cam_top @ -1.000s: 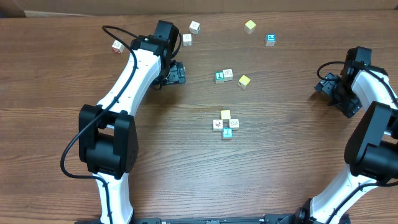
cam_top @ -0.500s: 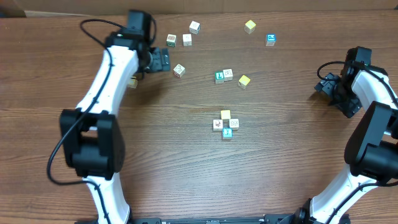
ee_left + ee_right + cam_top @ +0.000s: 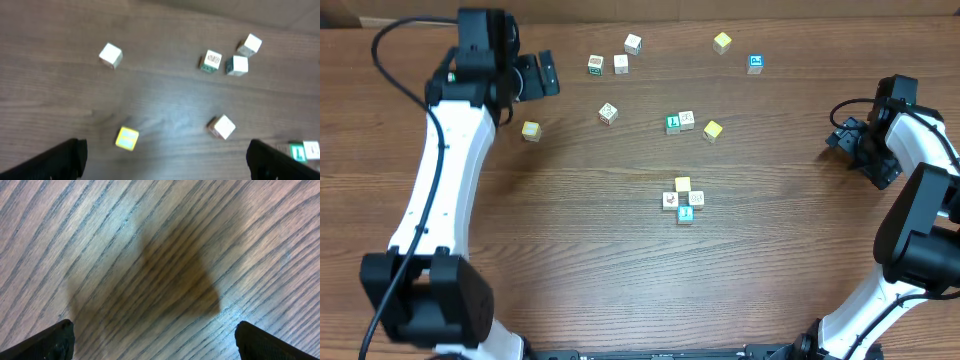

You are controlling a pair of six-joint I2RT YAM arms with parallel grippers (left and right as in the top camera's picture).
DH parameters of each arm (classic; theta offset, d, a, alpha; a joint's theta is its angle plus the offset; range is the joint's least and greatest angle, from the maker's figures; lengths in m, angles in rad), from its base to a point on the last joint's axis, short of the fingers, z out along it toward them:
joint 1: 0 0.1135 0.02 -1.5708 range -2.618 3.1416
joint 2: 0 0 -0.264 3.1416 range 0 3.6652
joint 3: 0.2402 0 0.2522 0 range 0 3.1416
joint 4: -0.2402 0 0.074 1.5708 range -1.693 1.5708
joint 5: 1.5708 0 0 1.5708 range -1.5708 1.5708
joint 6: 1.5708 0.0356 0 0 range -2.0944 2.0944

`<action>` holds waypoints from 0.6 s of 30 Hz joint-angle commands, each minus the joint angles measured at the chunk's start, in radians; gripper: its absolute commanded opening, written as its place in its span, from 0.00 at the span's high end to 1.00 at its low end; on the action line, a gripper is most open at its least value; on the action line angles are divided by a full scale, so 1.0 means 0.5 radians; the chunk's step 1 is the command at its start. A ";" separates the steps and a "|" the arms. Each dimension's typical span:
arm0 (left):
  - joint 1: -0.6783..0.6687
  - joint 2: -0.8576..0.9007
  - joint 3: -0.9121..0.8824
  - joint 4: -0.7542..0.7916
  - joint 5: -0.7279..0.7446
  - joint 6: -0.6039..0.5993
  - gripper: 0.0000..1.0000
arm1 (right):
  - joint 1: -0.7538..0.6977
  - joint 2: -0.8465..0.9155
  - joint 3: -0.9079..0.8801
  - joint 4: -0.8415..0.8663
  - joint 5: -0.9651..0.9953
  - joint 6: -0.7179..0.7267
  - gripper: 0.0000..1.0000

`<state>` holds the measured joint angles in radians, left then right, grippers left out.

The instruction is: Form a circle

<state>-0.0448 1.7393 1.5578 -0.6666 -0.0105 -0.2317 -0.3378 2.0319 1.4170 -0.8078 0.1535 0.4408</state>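
Centre of brown wooden surface [image 3: 620, 260]: tight ring of four small toy cubes [image 3: 682, 199], pale yellow, two white, cyan. Left hand [image 3: 548, 74] far-left and right hand [image 3: 836, 138] at right edge both have jaws apart and are empty. Risk: a reach towards the loose small toy cubes [image 3: 687, 120] clips the ring and breaks it.

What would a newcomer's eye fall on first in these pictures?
The tight ring of four cubes at the centre stands out, with loose cubes scattered beyond it. The open left gripper hangs at the far left, and the open right gripper sits at the far right.
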 commanded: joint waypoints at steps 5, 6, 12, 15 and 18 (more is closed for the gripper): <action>0.012 -0.298 -0.871 0.803 0.018 0.037 0.00 | 0.004 -0.054 -0.008 0.007 0.006 0.008 0.00; 0.013 -0.323 -0.972 0.921 0.014 0.038 0.00 | 0.004 -0.054 -0.008 0.006 0.006 0.008 0.00; 0.028 -0.491 -1.626 1.579 0.001 0.037 0.00 | 0.004 -0.054 -0.008 0.006 0.006 0.008 0.00; 0.063 -0.594 -1.933 1.802 0.001 0.037 0.00 | 0.004 -0.054 -0.008 0.006 0.006 0.008 0.00; 0.108 -0.713 -2.219 1.986 0.000 0.037 0.00 | 0.004 -0.054 -0.008 0.006 0.006 0.008 0.00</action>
<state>-0.0151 1.4464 0.5510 0.2775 -0.0109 -0.2314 -0.3382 2.0319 1.4170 -0.8074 0.1539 0.4408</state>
